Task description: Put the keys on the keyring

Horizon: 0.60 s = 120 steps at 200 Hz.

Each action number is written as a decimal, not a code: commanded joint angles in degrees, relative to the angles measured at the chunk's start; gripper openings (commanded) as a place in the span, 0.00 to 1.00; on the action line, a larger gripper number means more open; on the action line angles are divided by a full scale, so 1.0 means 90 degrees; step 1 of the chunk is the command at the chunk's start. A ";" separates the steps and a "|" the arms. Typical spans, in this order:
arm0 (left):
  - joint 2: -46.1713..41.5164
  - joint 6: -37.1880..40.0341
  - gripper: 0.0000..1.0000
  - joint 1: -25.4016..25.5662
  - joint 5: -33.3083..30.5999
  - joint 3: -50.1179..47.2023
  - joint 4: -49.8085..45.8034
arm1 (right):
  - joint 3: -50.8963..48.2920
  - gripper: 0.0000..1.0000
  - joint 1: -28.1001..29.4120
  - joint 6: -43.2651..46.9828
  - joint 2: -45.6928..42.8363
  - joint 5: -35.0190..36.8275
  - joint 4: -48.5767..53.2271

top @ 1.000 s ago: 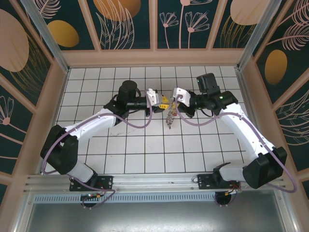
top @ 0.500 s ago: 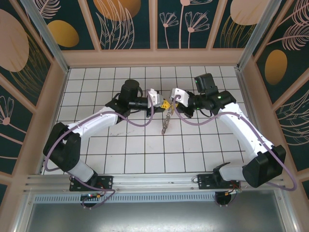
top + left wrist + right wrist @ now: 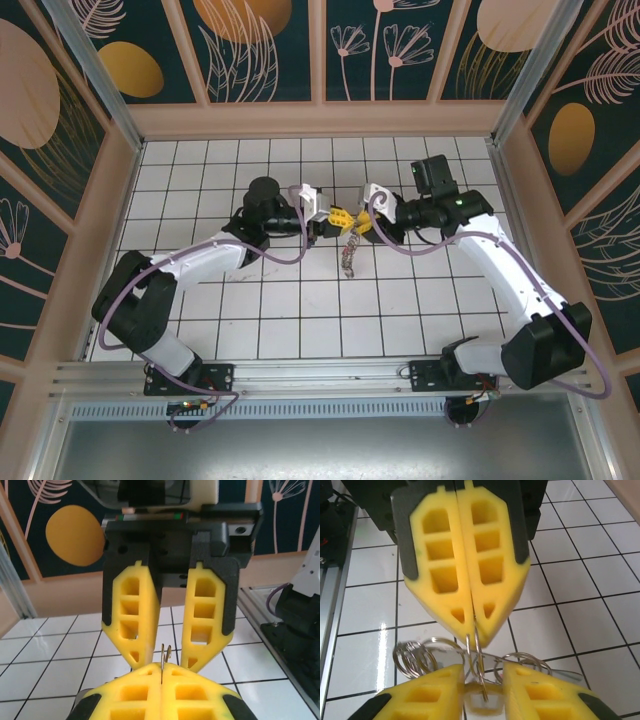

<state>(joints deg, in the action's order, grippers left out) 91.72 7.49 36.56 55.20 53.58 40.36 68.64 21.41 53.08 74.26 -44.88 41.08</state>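
The left arm (image 3: 200, 260) reaches over the white tiled desk (image 3: 300, 320) toward the middle. The left claw (image 3: 338, 214) is closed, its yellow pads pressed flat together on a thin wire loop, the keyring (image 3: 162, 655).

From the left wrist, a short arc of that wire stands up out of the seam between the pads, and the rest is buried in the foam. From the right wrist, the loop comes down out of the closed pads and runs into the gap of the claw below it. Its lower end is lost behind a pale, blurred shape that I cannot name.

Seen from above, the keys (image 3: 347, 255) hang just under the two claws as a small brownish bunch. Whether they touch the desk I cannot tell, and single keys cannot be told apart at that size.

In the right wrist view, several silvery split rings (image 3: 412, 655) sit to either side of the loop, out of focus. How they link to it is not clear.

The right claw (image 3: 359, 222) faces the left one tip to tip. Its pads stand apart with the wire in the gap, and whether either pad touches the wire is hard to make out. The right arm (image 3: 500, 265) bends back toward its base at the near edge.
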 commanded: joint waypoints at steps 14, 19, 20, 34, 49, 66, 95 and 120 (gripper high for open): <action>-0.0042 -0.0757 0.00 0.0040 0.0255 -0.0262 0.1843 | -0.0214 0.30 -0.0305 -0.0059 -0.0291 -0.0468 0.0012; -0.0040 -0.0798 0.00 0.0040 0.0252 -0.0285 0.1933 | -0.0220 0.29 -0.0326 -0.0044 -0.0302 -0.0485 0.0016; -0.0047 -0.0810 0.00 0.0040 0.0248 -0.0282 0.1942 | -0.0222 0.29 -0.0327 -0.0041 -0.0302 -0.0498 0.0016; -0.0021 -0.0923 0.00 0.0040 0.0245 -0.0314 0.2082 | -0.0234 0.27 -0.0362 -0.0046 -0.0311 -0.0674 0.0031; 0.0003 -0.1031 0.00 0.0040 0.0221 -0.0322 0.2222 | -0.0251 0.27 -0.0385 -0.0058 -0.0293 -0.0849 0.0029; 0.0048 -0.1140 0.00 0.0040 0.0186 -0.0337 0.2401 | -0.0245 0.28 -0.0378 -0.0084 -0.0305 -0.0875 0.0006; 0.0128 -0.1311 0.00 0.0040 0.0203 -0.0329 0.2674 | -0.0243 0.26 -0.0464 -0.0079 -0.0504 -0.0872 -0.0169; 0.0150 -0.1279 0.00 0.0040 0.0217 -0.0302 0.2665 | -0.0245 0.00 -0.0482 -0.0102 -0.0572 -0.0911 -0.0254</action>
<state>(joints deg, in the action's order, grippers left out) 93.19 -2.68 36.77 55.59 50.24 57.80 67.20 17.65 52.10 70.85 -51.09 39.72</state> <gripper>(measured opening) 0.067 0.069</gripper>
